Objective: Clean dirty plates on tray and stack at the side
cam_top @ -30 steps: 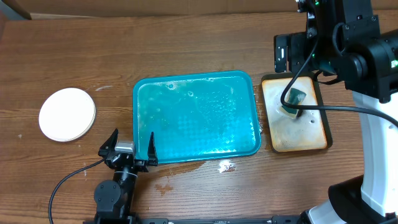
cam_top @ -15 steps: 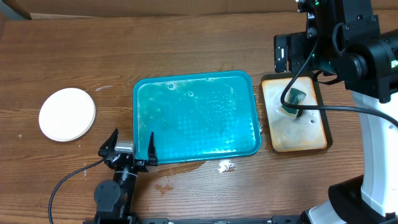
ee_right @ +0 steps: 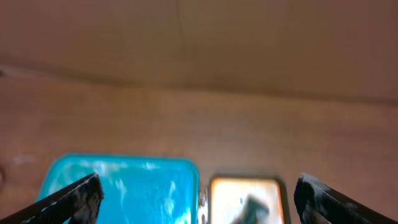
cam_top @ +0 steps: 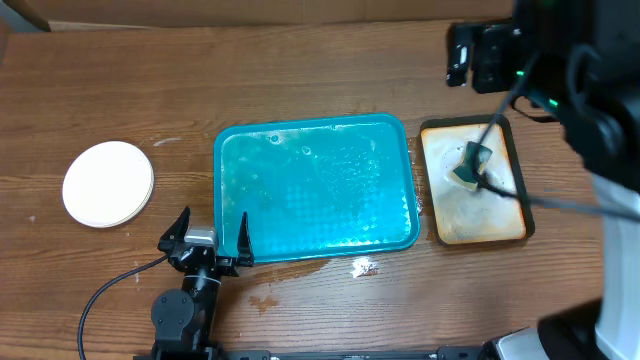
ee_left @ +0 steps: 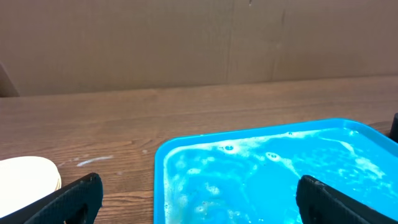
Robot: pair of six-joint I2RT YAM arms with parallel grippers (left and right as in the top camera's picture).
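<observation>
The plates point(cam_top: 108, 183) lie in one stack on the table at the left, the top one white; their edge shows in the left wrist view point(ee_left: 28, 180). The teal tray point(cam_top: 320, 190) sits mid-table with soapy water on its base and no plate on it. It also shows in the left wrist view point(ee_left: 267, 174) and the right wrist view point(ee_right: 124, 180). My left gripper point(cam_top: 213, 218) point(ee_left: 199, 186) is open and empty at the tray's front-left corner. My right gripper point(ee_right: 199, 186) is open and empty, raised above the table's far right.
A tan black-rimmed tray point(cam_top: 480, 215) stands right of the teal tray with a dark green sponge point(cam_top: 470, 165) on it. Both show blurred in the right wrist view, the tan tray point(ee_right: 239, 193) and the sponge point(ee_right: 252, 205). Foam and water lie on the wood point(cam_top: 362, 267) before the teal tray.
My right arm has lifted and swung back towards the far right, its view now blurred. The left arm, the plates and both trays have not moved.
</observation>
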